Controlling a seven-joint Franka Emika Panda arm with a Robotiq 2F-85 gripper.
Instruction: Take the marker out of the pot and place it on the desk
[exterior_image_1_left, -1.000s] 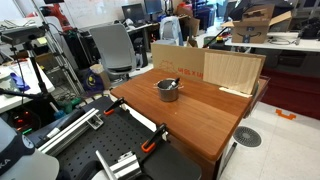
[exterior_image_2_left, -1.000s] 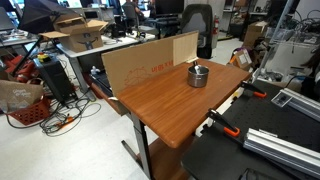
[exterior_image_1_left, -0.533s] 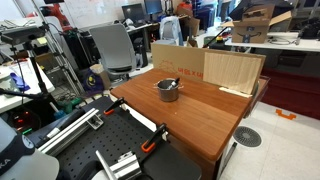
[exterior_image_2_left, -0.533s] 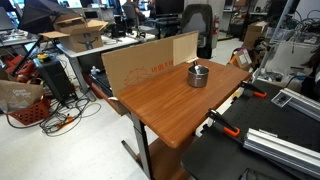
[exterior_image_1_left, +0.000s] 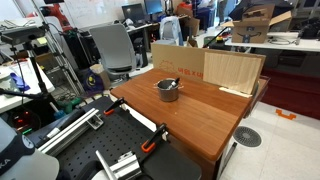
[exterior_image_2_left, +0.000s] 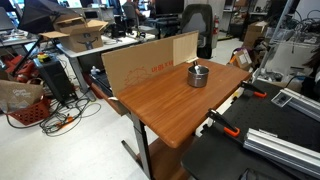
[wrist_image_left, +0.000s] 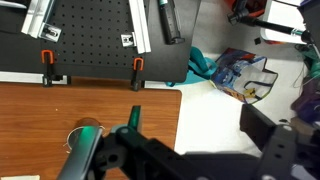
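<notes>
The marker (exterior_image_1_left: 172, 84) leans inside the pot (exterior_image_1_left: 167, 94), which sits on the counter (exterior_image_1_left: 205, 118); a cardboard sheet (exterior_image_1_left: 210, 68) stands just behind the pot. The fingers (wrist_image_left: 133, 117) are spread wide, empty, well away from the pot.

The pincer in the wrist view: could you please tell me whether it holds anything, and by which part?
Nothing is held. The pincer stands open and empty over the desk, while the marker lies inside the pot.
</notes>
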